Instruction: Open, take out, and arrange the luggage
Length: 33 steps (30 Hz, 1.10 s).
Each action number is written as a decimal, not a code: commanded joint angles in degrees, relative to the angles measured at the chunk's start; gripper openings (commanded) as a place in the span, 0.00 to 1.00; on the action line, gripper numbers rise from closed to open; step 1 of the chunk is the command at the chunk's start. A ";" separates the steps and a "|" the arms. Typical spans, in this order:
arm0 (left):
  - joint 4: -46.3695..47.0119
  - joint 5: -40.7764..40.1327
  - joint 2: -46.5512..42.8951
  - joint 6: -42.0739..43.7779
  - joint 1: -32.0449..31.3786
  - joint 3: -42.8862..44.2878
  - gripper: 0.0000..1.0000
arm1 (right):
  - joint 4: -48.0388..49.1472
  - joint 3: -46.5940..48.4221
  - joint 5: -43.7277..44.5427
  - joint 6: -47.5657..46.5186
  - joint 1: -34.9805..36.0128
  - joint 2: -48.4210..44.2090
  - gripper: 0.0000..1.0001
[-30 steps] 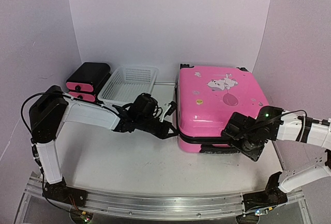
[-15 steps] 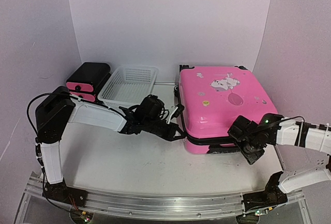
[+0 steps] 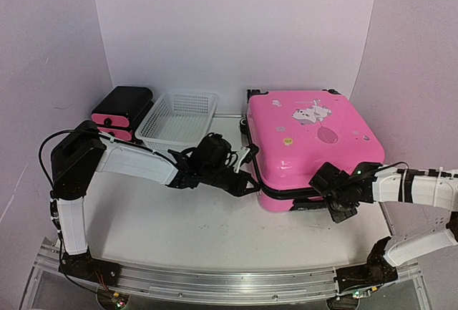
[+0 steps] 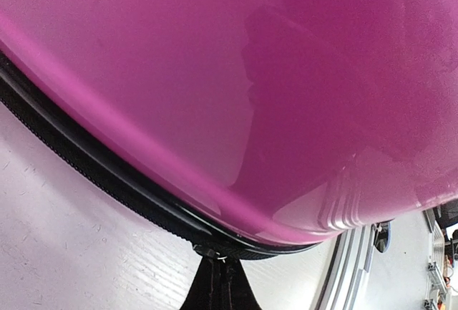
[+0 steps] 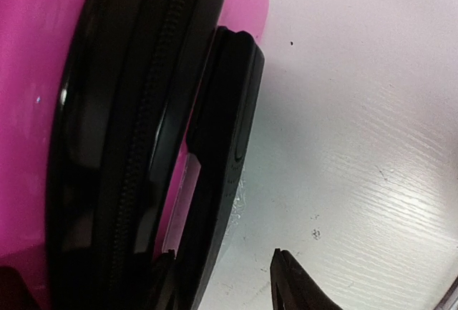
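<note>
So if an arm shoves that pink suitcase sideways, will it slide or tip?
The luggage lies flat on the table, so tipping looks unlikely. Its glossy hard shell probably stays rigid, yet seems slippery to grip.

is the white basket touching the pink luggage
Apart. The top external view shows bare table between the basket and the luggage.

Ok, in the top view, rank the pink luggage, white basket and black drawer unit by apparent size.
1. luggage, by far the largest.
2. white basket.
3. black drawer unit, somewhat smaller than the basket. Both stand at similar depth, so the ranking seems safe.
</note>
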 commanded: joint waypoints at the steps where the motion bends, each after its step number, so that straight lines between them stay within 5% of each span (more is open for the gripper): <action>1: 3.95 -0.87 -0.78 2.40 -0.82 1.99 0.00 | 3.44 -3.30 1.45 4.71 -1.76 3.92 0.56; 4: 3.96 -0.38 -0.47 2.20 -0.86 2.19 0.00 | 3.65 -3.39 2.86 6.00 -1.86 3.68 0.59; 7: 3.95 -0.32 0.07 2.23 -0.82 2.45 0.00 | 3.63 -4.54 4.36 8.52 -2.26 3.52 0.46; 13: 2.00 -4.64 -0.52 4.69 0.08 2.41 0.00 | 3.60 -5.61 4.50 5.61 -3.86 3.61 0.01; 23: -2.07 -11.67 0.12 9.46 7.20 4.88 0.00 | 2.14 -13.80 3.74 -4.27 -5.83 -7.33 0.00; 33: -4.94 -13.01 11.47 13.65 14.61 22.41 0.00 | -7.58 -16.36 3.26 -9.30 -6.27 -18.69 0.00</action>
